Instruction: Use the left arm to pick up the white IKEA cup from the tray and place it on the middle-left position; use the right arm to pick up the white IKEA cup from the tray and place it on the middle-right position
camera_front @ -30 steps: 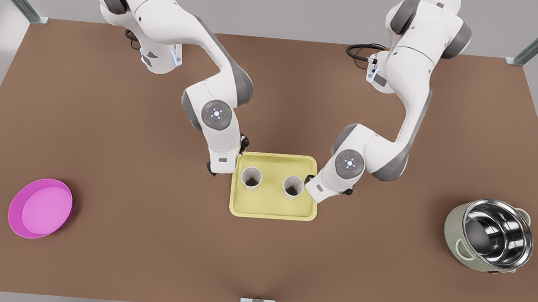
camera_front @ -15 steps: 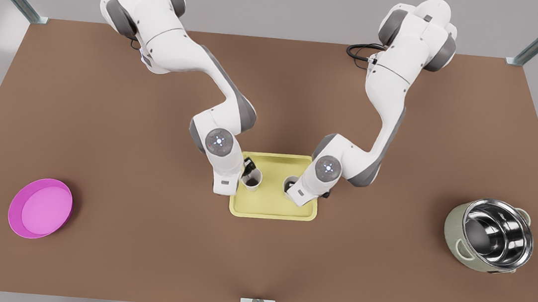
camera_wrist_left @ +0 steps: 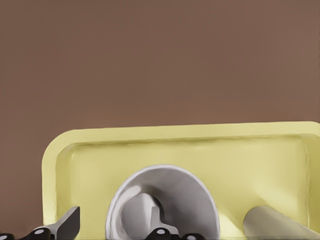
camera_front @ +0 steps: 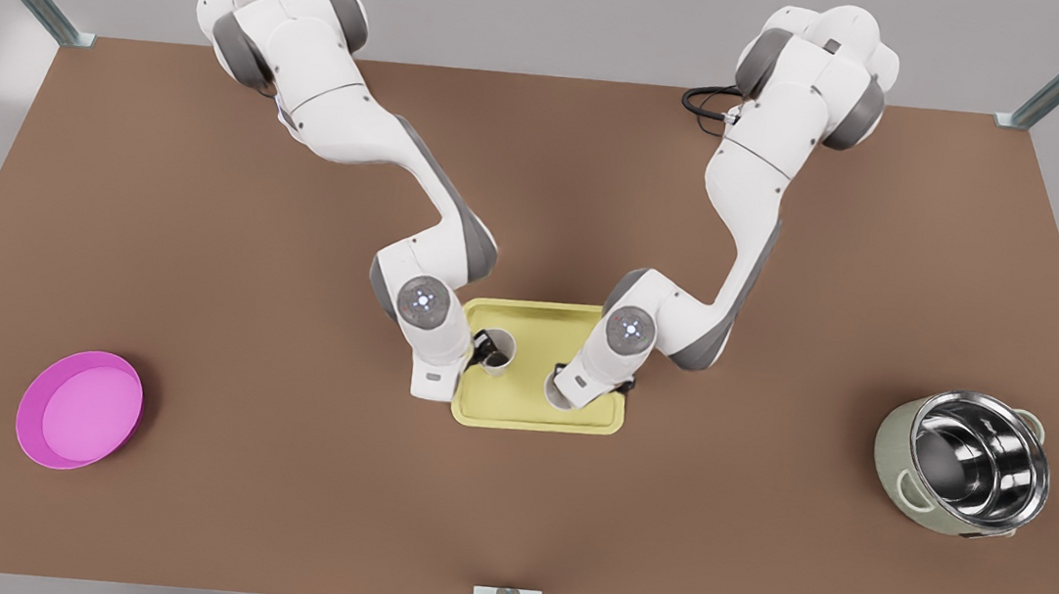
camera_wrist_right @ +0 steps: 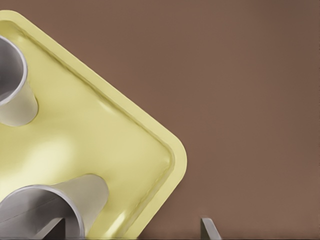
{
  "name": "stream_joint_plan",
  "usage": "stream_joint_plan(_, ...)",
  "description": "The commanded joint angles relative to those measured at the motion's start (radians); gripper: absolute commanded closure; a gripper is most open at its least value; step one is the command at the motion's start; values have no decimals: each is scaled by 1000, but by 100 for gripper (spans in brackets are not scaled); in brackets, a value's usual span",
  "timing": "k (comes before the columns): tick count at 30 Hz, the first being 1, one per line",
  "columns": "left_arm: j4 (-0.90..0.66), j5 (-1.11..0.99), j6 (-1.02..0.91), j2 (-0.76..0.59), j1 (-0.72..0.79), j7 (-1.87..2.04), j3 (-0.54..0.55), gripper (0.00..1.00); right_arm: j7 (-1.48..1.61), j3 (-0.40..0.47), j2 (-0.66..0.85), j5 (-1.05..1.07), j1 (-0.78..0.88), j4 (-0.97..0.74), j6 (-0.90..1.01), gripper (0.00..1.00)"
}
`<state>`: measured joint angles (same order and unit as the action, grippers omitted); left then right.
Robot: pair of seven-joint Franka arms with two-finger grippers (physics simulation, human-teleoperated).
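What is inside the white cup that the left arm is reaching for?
One finger of the left gripper dips inside the white cup, the other stays outside its wall. The visible inside looks empty; the finger covers part of the bottom. It stands on the tray.

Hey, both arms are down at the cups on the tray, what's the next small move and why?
Probably close the fingers. The left gripper straddles one white cup's wall, the right gripper the other cup's, both open; the cups are on the tray.
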<state>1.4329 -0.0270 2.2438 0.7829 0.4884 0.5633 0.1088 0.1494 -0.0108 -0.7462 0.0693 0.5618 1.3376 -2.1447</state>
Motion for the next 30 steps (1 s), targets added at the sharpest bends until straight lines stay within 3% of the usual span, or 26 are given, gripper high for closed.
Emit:
stream_joint_plan(1, 1, -2, -6, -1, 7, 75, 0, 35, 41, -5, 10, 3, -3, 3, 19, 0)
stream_joint_plan(3, 3, -2, -10, -2, 7, 75, 0, 41, 42, -5, 10, 1, -3, 5, 34, 0)
stream_joint_plan(6, 9, -4, -61, -14, 12, 73, 0, 41, 41, -23, 18, 9, -3, 3, 92, 0)
stream_joint_plan(10, 7, -16, -61, -13, 13, 75, 0, 71, 42, -32, 16, 11, -3, 34, 92, 0)
stream_joint_plan(12, 6, -16, -61, -13, 13, 73, 0, 77, 47, -32, 16, 10, -3, 48, 98, 0)
stream_joint_plan(15, 4, -16, -64, -24, 13, 72, 0, 77, 50, -32, 14, 11, -3, 49, 98, 0)
stream_joint_plan(19, -25, -16, -231, -111, -16, 61, -9, 77, 45, -37, 10, 30, 0, 48, 98, 0)
stream_joint_plan(22, -25, -17, -308, -163, -162, -65, -24, 77, 41, -44, 10, 67, 3, 51, 98, 0)
stream_joint_plan(25, -28, -17, -276, -154, -381, -365, -44, 77, 39, -44, 2, 73, 1, 49, 89, 0)
stream_joint_plan(30, -29, 22, -41, -42, -424, -421, -44, 77, 38, -44, -15, 73, 1, 48, 80, 0)
